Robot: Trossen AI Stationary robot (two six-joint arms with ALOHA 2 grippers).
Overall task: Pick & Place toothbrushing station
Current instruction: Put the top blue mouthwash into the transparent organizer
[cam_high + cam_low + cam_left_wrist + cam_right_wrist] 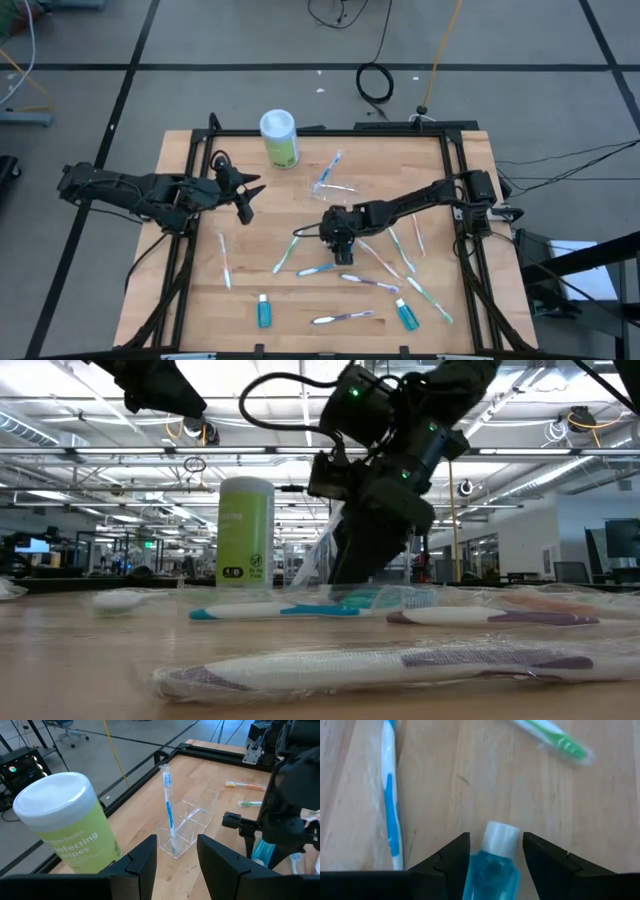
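So, left to right as we see it. The left gripper (247, 195) hangs over the left-centre of the wooden table (190, 300), fingers spread with nothing between them, pointed toward the green wipes canister with a white lid (279, 138) and the clear plastic holder (187, 824). That holder lies just beside the canister, with one blue-and-white toothbrush (168, 805) standing in it.

At mid-table we have the right gripper (492, 851) low over the board, jaws parted. A small blue tube with a white cap (493, 861) sits between the fingers, cap pointing out past the tips; we cannot tell whether the pads touch it. Beside it on the wood lie another blue toothbrush (390, 795) and a green toothbrush (555, 739), both clear of the fingers.

Near the front edge, two more blue white-capped tubes (264, 311) (406, 314) lie well apart, with the wrapped purple toothbrushes (368, 283) scattered between and around them.
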